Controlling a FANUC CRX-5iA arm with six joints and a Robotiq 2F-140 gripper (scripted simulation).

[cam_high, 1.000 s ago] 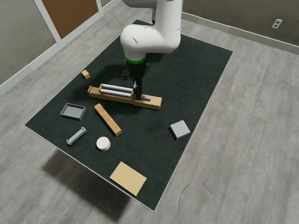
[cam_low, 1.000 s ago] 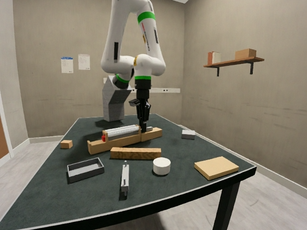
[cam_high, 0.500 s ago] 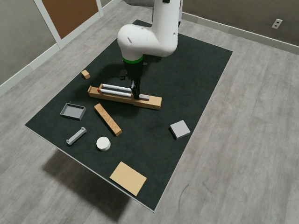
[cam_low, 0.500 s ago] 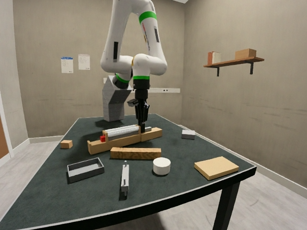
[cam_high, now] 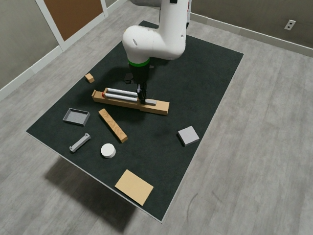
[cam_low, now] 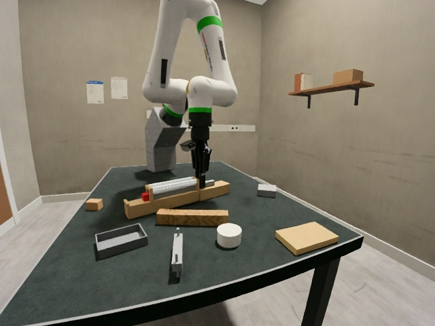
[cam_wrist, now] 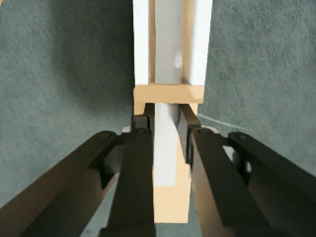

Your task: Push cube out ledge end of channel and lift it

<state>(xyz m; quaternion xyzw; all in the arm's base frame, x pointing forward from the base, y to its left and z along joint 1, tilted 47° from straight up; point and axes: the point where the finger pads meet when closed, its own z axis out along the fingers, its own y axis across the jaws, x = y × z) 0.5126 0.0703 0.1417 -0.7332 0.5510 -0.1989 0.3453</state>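
The wooden channel lies across the middle of the table, roofed by two white rods. The small red cube sits at the roof's left mouth, on the short ledge before the raised lip. My gripper stands upright just outside the channel's right mouth. It is shut on a grey push bar, which reaches into the channel under the roof.
On the table lie a small wooden block, a grey tray, a wooden plank, a grey bracket, a white disc, a grey square block and a tan board.
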